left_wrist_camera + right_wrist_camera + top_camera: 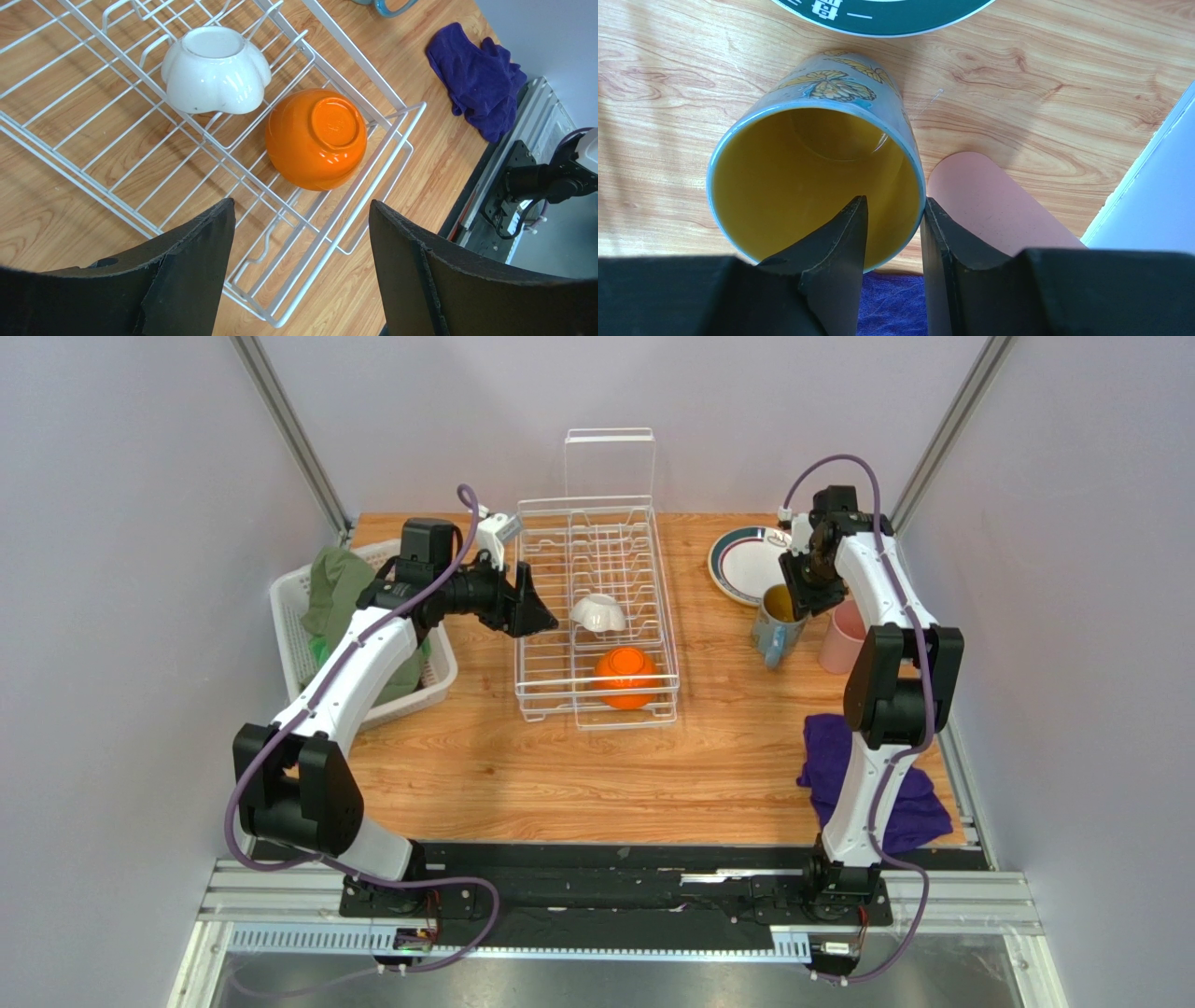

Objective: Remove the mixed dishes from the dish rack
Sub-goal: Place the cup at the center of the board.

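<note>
Straddling the blue mug (808,161) wall, the right end effector (894,203) gapes.

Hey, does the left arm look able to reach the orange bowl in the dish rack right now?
Probably yes. The left gripper hovers over the dish rack with its jaws open, and the upside-down orange bowl lies bare just ahead. Only the small white cup beside it crowds one side.

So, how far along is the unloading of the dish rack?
Done: the dark-rimmed plate, the blue mug and the pink cup sit on the table, right of the dish rack. In hand: the right gripper, jaws apart, straddles the mug's rim without clamping; the left gripper hovers open at the rack. Left: the small white cup and the orange bowl, upside down in the rack.
</note>
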Robot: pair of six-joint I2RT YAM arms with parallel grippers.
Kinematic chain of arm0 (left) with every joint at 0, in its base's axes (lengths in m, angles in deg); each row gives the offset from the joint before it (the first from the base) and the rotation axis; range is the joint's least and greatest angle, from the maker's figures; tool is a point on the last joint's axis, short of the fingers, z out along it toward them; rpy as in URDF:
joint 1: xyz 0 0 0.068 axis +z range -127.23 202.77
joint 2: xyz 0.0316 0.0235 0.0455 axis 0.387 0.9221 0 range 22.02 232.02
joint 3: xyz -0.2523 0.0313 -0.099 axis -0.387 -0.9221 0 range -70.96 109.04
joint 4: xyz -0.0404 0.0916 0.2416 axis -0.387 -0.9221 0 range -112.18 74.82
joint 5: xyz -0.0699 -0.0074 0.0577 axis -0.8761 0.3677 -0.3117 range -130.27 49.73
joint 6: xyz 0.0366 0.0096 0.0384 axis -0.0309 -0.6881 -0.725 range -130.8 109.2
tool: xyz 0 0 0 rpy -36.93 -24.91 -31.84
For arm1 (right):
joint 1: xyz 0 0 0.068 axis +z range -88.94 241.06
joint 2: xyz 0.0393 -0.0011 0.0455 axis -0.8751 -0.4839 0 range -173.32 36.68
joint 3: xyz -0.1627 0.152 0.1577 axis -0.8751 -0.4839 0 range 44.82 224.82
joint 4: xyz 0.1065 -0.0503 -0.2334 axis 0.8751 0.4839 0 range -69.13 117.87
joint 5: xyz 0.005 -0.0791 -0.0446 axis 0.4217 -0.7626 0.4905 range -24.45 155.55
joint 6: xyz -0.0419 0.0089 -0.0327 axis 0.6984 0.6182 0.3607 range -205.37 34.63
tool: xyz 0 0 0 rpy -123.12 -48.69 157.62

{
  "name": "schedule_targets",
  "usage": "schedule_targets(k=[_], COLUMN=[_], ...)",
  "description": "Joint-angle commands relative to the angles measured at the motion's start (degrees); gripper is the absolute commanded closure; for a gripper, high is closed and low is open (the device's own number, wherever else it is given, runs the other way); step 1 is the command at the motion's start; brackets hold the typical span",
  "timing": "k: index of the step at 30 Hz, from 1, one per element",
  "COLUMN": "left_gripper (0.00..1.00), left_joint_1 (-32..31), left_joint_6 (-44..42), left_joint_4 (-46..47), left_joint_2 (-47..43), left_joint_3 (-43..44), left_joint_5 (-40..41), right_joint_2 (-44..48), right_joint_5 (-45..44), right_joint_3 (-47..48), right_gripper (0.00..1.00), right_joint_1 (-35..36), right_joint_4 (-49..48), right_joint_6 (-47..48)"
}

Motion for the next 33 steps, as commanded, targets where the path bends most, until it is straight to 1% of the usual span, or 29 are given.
schedule_targets(k=[1,14,20,23,25,26,27,28,31,33], left_gripper=[0.22,0.22,0.21,0.22,0.22,0.22,0.22,0.21,0.22,0.21], left_joint_1=[0.21,0.21,0.03,-0.84,-2.33,-3.04,-4.52,-5.32,-8.13,-9.89], left_joint_6=[-1.44,-1.35,-1.97,-3.37,-3.64,-6.42,-7.23,-8.29,-9.17,-9.79], left_joint_4=[-0.32,-0.24,0.11,-0.06,-0.85,-1.37,-1.99,-3.39,-6.12,-8.66], left_joint_2=[0.42,1.12,1.83,2.53,3.32,3.76,4.28,5.33,7.79,9.2], left_joint_3=[1.79,2.23,3.28,4.69,6.26,7.05,7.93,9.59,13.21,16.1], left_joint_5=[-0.5,-0.15,1.34,3.62,6.87,8.01,10.63,11.79,15.13,16.54], right_joint_2=[1.28,5.93,7.96,9.36,10.59,10.94,11.47,12.61,15.33,16.92], right_joint_5=[-0.38,0.94,1.29,1.46,1.99,1.99,2.43,2.69,4.62,6.55], right_joint_3=[2.18,0.16,0.77,0.68,0.68,0.68,0.6,0.34,-0.8,-1.68], right_gripper=[0.63,0.61,0.56,0.53,0.52,0.52,0.51,0.48,0.45,0.4], right_joint_1=[0.46,0.55,0.55,0.55,0.55,0.55,0.55,0.55,0.64,0.64], right_joint_4=[-0.56,0.76,1.29,1.29,1.11,1.11,1.2,1.2,0.32,-0.2], right_joint_6=[-0.09,-0.26,-0.53,-0.88,-1.41,-1.76,-2.46,-2.81,-3.96,-4.57])
